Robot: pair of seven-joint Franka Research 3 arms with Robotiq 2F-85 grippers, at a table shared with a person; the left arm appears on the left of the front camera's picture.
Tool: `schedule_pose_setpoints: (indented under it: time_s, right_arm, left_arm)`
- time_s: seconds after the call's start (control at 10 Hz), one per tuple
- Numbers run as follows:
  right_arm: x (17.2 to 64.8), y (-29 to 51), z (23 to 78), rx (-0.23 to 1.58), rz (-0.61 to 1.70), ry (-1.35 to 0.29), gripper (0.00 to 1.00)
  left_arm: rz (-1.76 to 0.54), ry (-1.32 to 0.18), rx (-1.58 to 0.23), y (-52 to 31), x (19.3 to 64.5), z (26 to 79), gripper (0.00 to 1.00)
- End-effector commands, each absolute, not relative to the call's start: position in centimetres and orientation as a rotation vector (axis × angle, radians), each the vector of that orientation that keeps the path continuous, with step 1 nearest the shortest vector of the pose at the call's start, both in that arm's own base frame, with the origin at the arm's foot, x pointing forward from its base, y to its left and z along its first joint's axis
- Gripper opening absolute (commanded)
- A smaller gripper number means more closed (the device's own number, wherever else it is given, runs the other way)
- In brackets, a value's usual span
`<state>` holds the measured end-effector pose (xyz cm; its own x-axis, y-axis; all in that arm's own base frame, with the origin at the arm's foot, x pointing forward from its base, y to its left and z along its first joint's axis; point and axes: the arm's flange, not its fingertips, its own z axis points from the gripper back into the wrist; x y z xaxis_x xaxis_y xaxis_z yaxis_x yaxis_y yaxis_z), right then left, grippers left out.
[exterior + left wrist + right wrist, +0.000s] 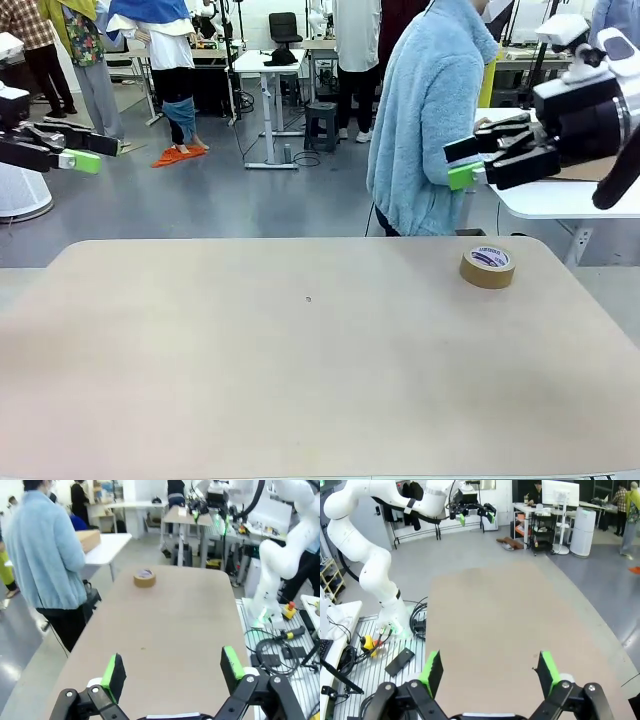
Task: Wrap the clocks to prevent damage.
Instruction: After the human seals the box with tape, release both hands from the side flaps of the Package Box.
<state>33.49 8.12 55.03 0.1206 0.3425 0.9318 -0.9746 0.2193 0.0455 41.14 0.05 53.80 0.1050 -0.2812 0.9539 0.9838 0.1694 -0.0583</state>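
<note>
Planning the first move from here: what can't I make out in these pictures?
- Tape roll label: too small to read in the front view, and in the left wrist view.
- Person at the far edge: one hand out of sight, turned away; the front view cuts off the head.
- Cardboard box on the side table: partly behind the person, contents unseen.

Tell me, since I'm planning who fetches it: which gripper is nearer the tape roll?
The right gripper: it hangs open high up beyond the tape roll, while the left gripper hangs across the table.

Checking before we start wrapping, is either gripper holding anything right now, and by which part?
Nothing is held. The left gripper and the right gripper are both open and empty; the tape roll lies on the table.
</note>
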Motion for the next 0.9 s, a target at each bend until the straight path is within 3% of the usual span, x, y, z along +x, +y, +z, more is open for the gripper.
schedule_pose_setpoints:
  time_s: [0.0,0.5,0.8]
  right_arm:
    - [32.4,7.4,53.2,0.854,1.150,-1.004,1.00]
    - [32.2,6.7,53.7,0.769,1.085,-1.050,1.00]
    - [32.9,5.9,54.0,0.820,1.119,-1.013,1.00]
  left_arm:
    - [-1.132,-1.077,-0.877,0.7,40.1,51.9,1.00]
    - [-1.064,-1.106,-0.793,1.9,39.6,51.0,1.00]
    - [-1.066,-1.081,-0.842,3.1,40.0,50.5,1.00]
